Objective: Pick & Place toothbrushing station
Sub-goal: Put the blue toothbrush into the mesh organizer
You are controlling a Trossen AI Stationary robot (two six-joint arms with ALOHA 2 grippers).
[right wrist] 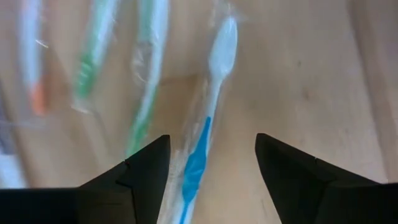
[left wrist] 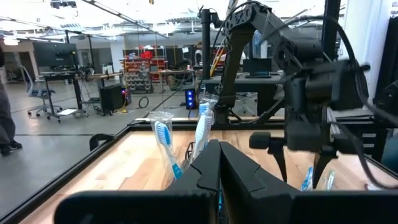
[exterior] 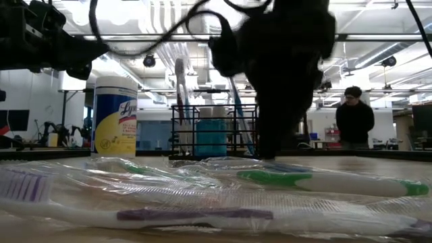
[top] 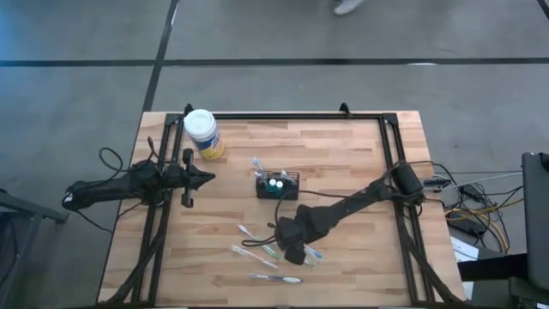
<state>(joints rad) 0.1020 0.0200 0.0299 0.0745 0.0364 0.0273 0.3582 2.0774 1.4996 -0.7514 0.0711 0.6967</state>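
Black wire caddy: the small rectangular openwork toothbrushing station (top: 277,185) stands upright on the butcher-block wooden table (top: 360,154), near the table's middle; it is the landmark for the lines below.
Contents of the caddy: wrapped toothbrushes stand in it, blue-and-white ones (left wrist: 202,127) rising above its rim, with teal bottles (exterior: 211,137) visible through the wire sides in the low view.
Right gripper: the right gripper (top: 294,251) hangs low over the table on the near side of the caddy, a little to its right, apart from it.
Right fingers: the two dark fingers (right wrist: 140,168) are spread wide and hold nothing; a clear-wrapped blue-and-white toothbrush (right wrist: 203,132) lies on the wood between them, touching neither.
Loose brushes: green-handled (right wrist: 147,93) and orange-tipped (right wrist: 34,68) wrapped toothbrushes lie just beside that blue one; more wrapped brushes, a green (exterior: 331,182) and a purple (exterior: 192,214) among them, are scattered on the table nearer than the caddy.
Left gripper: the left gripper (top: 206,178) waits to the left of the caddy, well apart from it, pointing toward it.
Left fingers: pressed together, clenched on nothing (left wrist: 214,171).
Jar: a round white-capped, yellow-labelled wipes canister (top: 202,134) stands upright beyond and to the left of the caddy.
Room: a person in dark clothing (exterior: 354,120) stands far behind the table.
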